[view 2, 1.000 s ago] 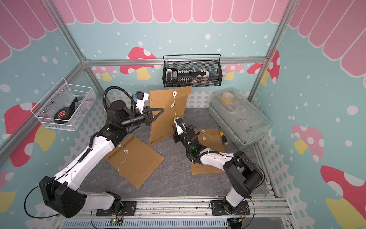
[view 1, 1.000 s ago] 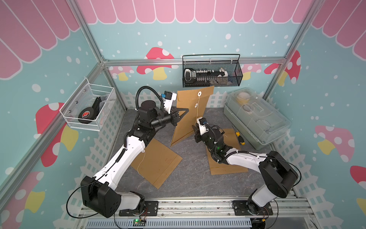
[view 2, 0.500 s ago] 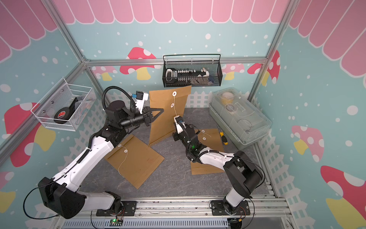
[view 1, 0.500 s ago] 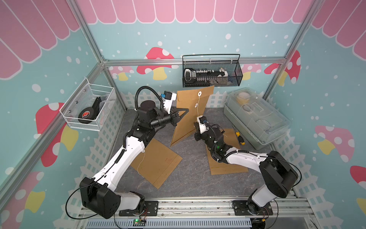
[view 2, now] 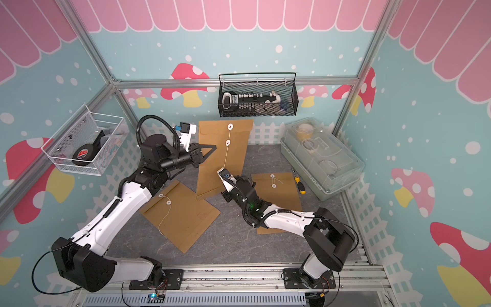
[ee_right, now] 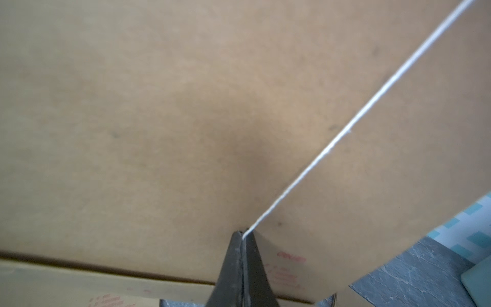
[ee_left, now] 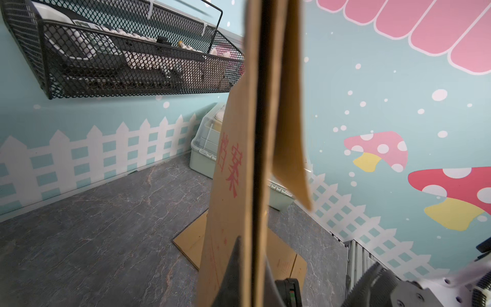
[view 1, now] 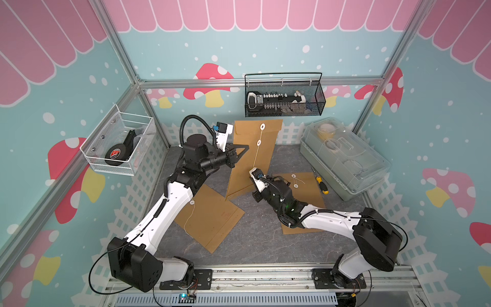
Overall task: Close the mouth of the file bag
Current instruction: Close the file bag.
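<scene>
File bag [view 1: 252, 159]: held up in the air over the table [view 1: 265, 247], long axis near upright. Left gripper [ee_left: 252, 281] is clamped on its left edge. String [view 1: 256, 155] runs taut from the lower button [view 1: 258, 143] down and nearer to the right gripper [ee_right: 243, 236], which is closed on it (top views hide that pinch). Right arm is nearer for winding. Only the left wrist view shows the flap [ee_left: 289, 119] standing off the body.

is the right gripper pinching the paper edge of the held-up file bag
No, the right gripper is shut on the white string that runs across the file bag face.
</scene>
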You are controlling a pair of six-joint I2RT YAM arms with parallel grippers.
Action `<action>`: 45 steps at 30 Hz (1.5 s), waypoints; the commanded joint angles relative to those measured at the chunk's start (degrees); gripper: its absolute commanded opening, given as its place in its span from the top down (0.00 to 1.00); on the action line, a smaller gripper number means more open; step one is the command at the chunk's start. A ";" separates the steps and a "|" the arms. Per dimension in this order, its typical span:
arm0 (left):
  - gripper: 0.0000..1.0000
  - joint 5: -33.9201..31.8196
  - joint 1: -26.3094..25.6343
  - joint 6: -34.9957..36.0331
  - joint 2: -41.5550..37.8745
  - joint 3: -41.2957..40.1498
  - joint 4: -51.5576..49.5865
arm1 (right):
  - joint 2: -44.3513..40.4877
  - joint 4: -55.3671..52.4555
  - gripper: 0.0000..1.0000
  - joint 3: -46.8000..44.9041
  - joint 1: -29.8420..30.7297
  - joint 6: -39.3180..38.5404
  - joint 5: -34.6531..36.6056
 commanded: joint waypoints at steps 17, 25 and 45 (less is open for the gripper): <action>1.00 5.18 0.90 1.47 0.24 -3.22 1.36 | -2.89 -8.64 1.00 5.42 6.96 -1.10 1.05; 1.00 6.23 0.90 0.83 0.58 -3.07 1.38 | -2.59 -9.89 1.00 6.46 7.40 -1.43 0.76; 1.00 10.00 0.98 -3.73 -0.07 -1.98 2.53 | 1.94 -10.32 1.00 4.18 4.67 -0.54 0.77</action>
